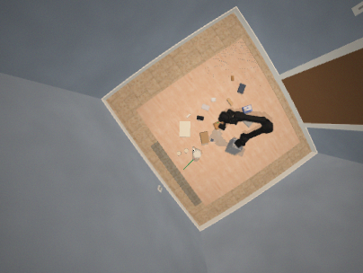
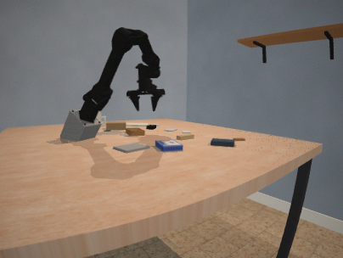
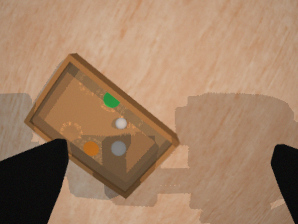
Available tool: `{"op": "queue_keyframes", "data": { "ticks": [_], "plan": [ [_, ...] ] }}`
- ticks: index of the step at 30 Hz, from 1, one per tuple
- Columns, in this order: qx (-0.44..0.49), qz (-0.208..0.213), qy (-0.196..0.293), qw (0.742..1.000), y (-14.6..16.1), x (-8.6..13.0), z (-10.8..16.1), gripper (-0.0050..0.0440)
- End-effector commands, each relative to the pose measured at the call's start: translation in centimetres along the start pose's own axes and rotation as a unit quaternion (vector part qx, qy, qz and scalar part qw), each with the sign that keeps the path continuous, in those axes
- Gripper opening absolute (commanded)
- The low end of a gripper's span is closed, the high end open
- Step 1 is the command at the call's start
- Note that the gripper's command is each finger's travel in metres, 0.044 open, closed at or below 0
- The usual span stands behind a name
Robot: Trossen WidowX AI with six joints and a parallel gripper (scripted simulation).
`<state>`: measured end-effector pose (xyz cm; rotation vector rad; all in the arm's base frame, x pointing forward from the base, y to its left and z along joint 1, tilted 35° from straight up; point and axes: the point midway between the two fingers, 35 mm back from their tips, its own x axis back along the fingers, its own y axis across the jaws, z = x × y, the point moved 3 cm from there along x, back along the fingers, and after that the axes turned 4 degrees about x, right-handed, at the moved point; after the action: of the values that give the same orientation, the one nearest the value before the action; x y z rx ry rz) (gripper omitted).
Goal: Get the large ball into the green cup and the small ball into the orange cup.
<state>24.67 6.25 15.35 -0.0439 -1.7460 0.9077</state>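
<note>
The wooden puzzle (image 3: 101, 125) lies flat on the table, seen from above in the wrist view, at an angle to the frame. Inside it are a green cup (image 3: 111, 100) at the far wall and an orange cup (image 3: 91, 148) near the front. The small white ball (image 3: 120, 123) lies loose between them. The larger grey ball (image 3: 119, 148) lies right beside the orange cup. My gripper (image 3: 175, 154) is open and empty, high above the puzzle, with the left finger over its corner. In the exterior view the gripper (image 2: 145, 102) hangs well above the puzzle (image 2: 135, 131).
Around the puzzle lie a grey plate (image 2: 131, 148), a blue box (image 2: 169, 145), a tan block (image 2: 185, 137), a dark blue block (image 2: 222, 143) and a longer wooden block (image 2: 115, 126). The arm's base (image 2: 80, 126) stands at the left. A wall shelf (image 2: 293, 36) hangs far right.
</note>
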Motion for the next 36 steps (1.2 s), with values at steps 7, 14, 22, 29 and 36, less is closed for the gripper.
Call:
{"op": "queue_keyframes", "data": {
  "ticks": [7, 14, 22, 29, 36],
  "plan": [
    [0.281, -0.018, 0.022, 0.959, 2.7, -1.3, 1.7, 0.044],
    [0.438, -0.029, 0.029, 0.898, 3.8, -1.9, 2.6, 0.044],
    [0.438, -0.029, 0.029, 0.898, 3.8, -1.9, 2.6, 0.044],
    [0.438, -0.029, 0.029, 0.898, 3.9, -5.4, 2.9, 0.044],
    [0.438, -0.029, 0.029, 0.898, 4.0, -6.0, 2.9, 0.044]
  ]
}}
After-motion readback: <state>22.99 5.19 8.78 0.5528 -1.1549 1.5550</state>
